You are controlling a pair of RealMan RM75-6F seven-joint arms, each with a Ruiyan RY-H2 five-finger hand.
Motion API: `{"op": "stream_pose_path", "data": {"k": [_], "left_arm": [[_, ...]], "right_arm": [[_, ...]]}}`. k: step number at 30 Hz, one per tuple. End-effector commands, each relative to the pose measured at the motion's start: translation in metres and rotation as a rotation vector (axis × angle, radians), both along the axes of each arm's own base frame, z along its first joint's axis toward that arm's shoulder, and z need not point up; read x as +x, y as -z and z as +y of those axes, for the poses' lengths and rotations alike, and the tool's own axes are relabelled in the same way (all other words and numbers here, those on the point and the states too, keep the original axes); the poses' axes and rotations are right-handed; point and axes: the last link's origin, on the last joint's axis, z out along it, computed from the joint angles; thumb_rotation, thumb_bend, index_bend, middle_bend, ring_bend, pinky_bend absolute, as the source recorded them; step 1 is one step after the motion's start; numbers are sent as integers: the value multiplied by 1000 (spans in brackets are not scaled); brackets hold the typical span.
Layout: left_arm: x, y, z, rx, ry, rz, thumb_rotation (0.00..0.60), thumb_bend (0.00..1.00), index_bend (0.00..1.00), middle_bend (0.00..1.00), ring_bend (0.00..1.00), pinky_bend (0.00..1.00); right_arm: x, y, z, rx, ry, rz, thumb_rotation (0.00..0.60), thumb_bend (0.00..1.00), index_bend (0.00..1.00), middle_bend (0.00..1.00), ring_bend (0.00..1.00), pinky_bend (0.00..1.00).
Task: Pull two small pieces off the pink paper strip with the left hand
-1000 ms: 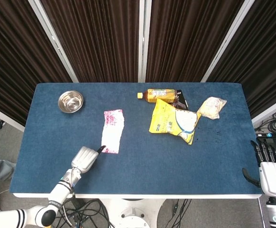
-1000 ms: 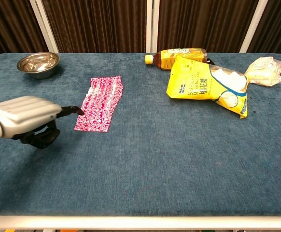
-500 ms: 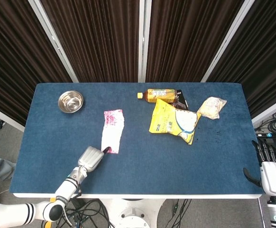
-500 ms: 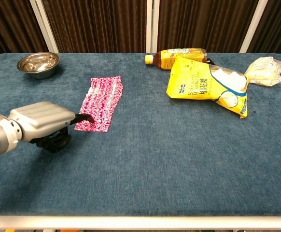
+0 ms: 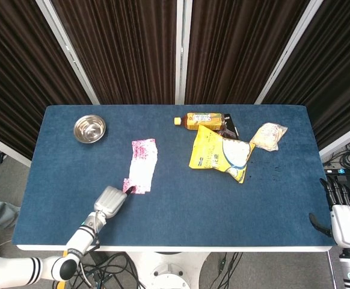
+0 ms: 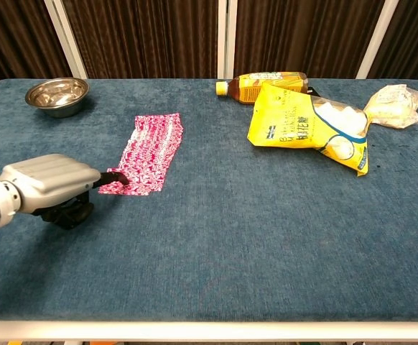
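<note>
The pink paper strip (image 5: 142, 164) (image 6: 150, 147) lies flat on the blue table (image 5: 181, 198), left of centre, running from far to near. Its near end (image 6: 128, 186) is skewed out to the left of the rest. My left hand (image 5: 109, 200) (image 6: 47, 184) rests low on the table at that end, fingers curled under, with a dark fingertip (image 6: 113, 176) pressing on the strip's near left corner. My right hand (image 5: 342, 218) hangs beyond the table's right edge with its fingers apart and nothing in it; the chest view does not show it.
A steel bowl (image 5: 89, 128) (image 6: 57, 95) stands at the far left. A tea bottle (image 5: 202, 120) (image 6: 268, 81) lies at the far centre, with a yellow snack bag (image 5: 217, 154) (image 6: 304, 126) and a small clear packet (image 5: 269, 136) (image 6: 396, 97) to its right.
My left hand reached in to the strip's near corner, then drew back to the left. The strip's near end has shifted left with it.
</note>
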Motion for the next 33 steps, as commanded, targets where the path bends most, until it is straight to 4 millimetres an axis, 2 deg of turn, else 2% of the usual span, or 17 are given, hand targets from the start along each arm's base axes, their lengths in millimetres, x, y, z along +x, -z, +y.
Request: {"op": "stream_pose_path", "data": {"k": [1,16,25,30,33], "left_arm": [[-5,-4,-2,2,-13,11,600,650,121,855,859,831],[-45,-28,-8,25,-108,81,600,651,137,855,858,826],[-58,-47,-1,83,-139,116,600,651,137,855,858,826],[-54,-49,0,86,-135,105,600,651,137,854,858,826],[-40,-46,1,93,-97,66,600,651,137,854,859,826]], "right_arm": [[1,0,0,1,-1,1,600,210,0,0,0,0],[3,4,0,8,0,9,600,210,0,0,0,0],[1,2,0,0,11,13,600,210,0,0,0,0],[2,2,0,-1,9,12,600,209,0,0,0,0],[3,2,-1,-3,3,11,600,209,0,0,0,0]]}}
